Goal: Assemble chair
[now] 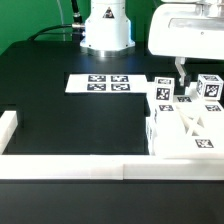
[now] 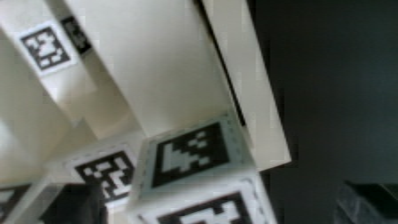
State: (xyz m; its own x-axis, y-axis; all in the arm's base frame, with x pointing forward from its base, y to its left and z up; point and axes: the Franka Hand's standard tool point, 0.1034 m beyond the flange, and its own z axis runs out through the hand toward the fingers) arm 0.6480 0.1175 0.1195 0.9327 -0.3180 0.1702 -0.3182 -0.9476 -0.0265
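The white chair parts (image 1: 185, 118) stand clustered at the exterior view's right, each with black-and-white tags: a cross-braced frame (image 1: 190, 130) in front, and small tagged blocks (image 1: 210, 88) behind it. My gripper (image 1: 180, 84) hangs from the white hand straight down onto the back of this cluster, next to a tagged block (image 1: 165, 92). The wrist view is filled by white chair pieces (image 2: 160, 80) very close up. A tagged piece (image 2: 196, 150) lies between the two dark blurred fingertips (image 2: 18, 205), which stand wide apart with gaps on both sides.
The marker board (image 1: 110, 83) lies flat on the black table in the middle. A long white rail (image 1: 70, 165) edges the table's front and its left side in the exterior view. The robot base (image 1: 105, 30) stands at the back.
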